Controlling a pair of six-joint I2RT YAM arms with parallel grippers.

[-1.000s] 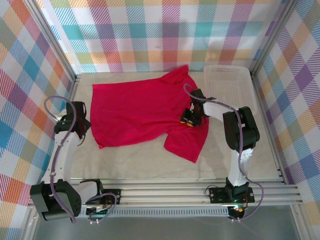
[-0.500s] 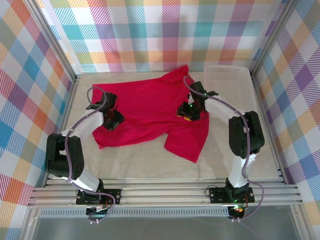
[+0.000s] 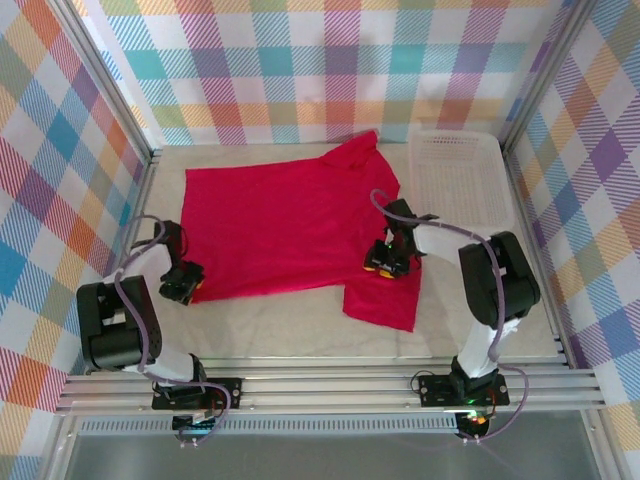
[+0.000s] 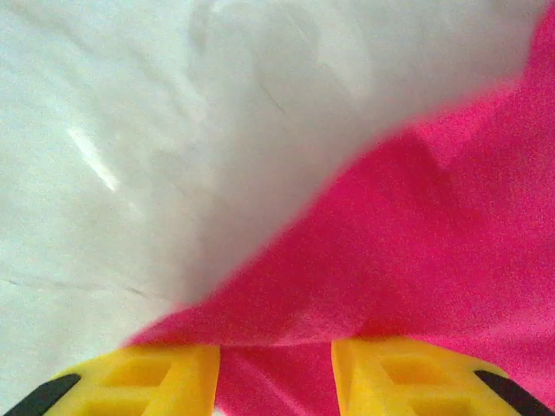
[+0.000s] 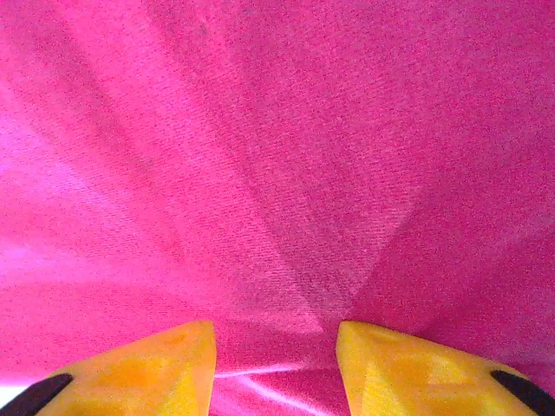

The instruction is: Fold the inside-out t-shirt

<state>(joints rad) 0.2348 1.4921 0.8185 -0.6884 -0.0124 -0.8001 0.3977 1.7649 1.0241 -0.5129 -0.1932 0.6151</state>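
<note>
The inside-out t-shirt [image 3: 280, 225] is bright red and lies spread flat across the middle of the table. One sleeve hangs toward the near right [image 3: 385, 305]. My left gripper [image 3: 187, 285] is down at the shirt's near-left corner. In the left wrist view the red cloth [image 4: 416, 243] runs between its yellow fingers [image 4: 156, 381], which stand partly apart. My right gripper [image 3: 385, 264] presses on the shirt beside the near-right sleeve. Its jaws [image 5: 276, 364] are also partly apart over creased cloth [image 5: 286, 173], and the creases fan out from the gap.
A white plastic basket [image 3: 455, 180] stands at the back right, next to the shirt's far sleeve. Bare pale tabletop [image 3: 280, 325] runs along the near edge in front of the shirt. Checked walls close in the left, back and right sides.
My left gripper swung onto the shirt, then drew back to its near-left corner. My right gripper moved slightly nearer. The near-right sleeve and lower hem now lie straighter.
</note>
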